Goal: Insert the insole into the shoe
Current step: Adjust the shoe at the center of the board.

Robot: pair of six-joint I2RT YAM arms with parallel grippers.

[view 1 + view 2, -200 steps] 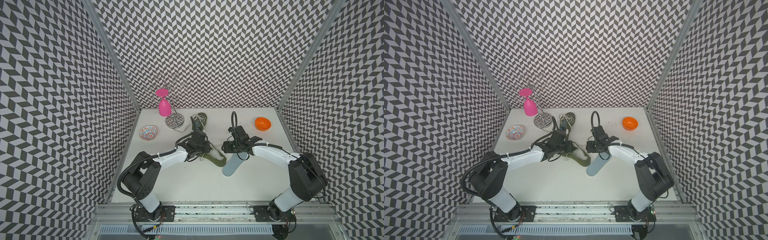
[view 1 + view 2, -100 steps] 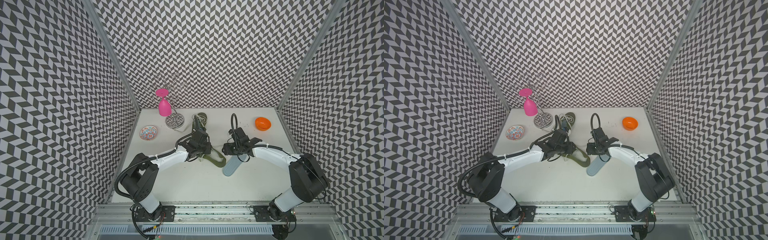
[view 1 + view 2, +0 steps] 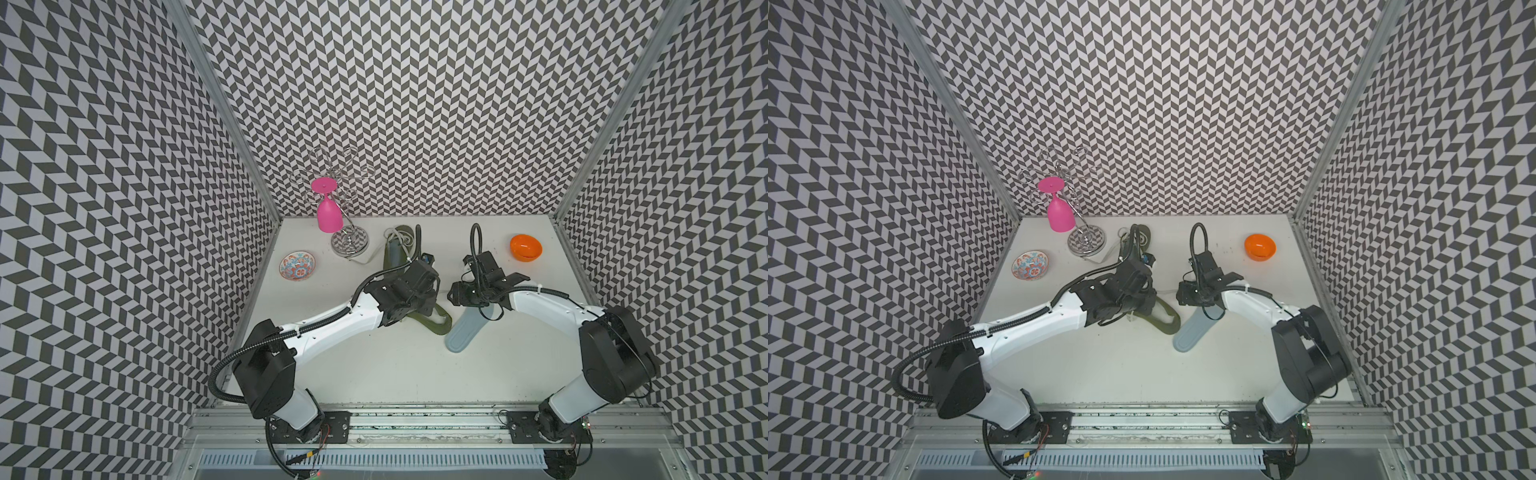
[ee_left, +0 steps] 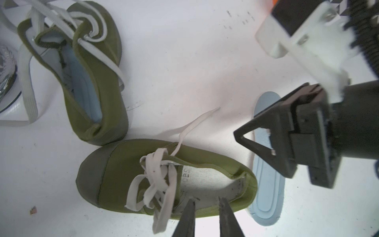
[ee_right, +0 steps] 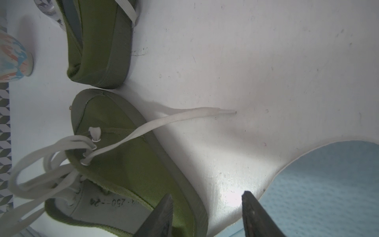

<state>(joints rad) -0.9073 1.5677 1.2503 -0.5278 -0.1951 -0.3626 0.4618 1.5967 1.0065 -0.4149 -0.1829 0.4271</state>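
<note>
**Task items.** The olive shoe (image 4: pixel 127 170) lies on its sole at the middle of the table (image 3: pixel 374 365), heel end toward the near right. Its opening shows a white lining with printed marks. One loose lace (image 5: pixel 184 117) trails off it across the bare table. The blue-grey insole (image 3: pixel 463 334) lies flat on the table, outside the shoe and just right of its heel. Whether the two touch cannot be told.

**Left gripper** (image 4: pixel 206 205). It hangs over the shoe's opening, beside the laces. The jaws stand a narrow gap apart with nothing between them. Both tips cross the shoe's side wall rather than clamping it.

**Right gripper** (image 5: pixel 207 203). It hangs low over the far end of the insole. The jaws are parted about halfway and hold nothing. One fingertip is over the shoe's heel rim and the other over the insole's edge, with bare table between them.

**Other items.**
- A second shoe (image 4: pixel 98 86) sits farther back, with a light blue insole showing inside it.
- A wire rack (image 3: pixel 351 243) stands to the left of the second shoe, carrying a pink glass (image 3: pixel 327 212).
- A patterned dish (image 3: pixel 297 266) sits at the far left.
- An orange bowl (image 3: pixel 525 247) sits at the far right.
</note>
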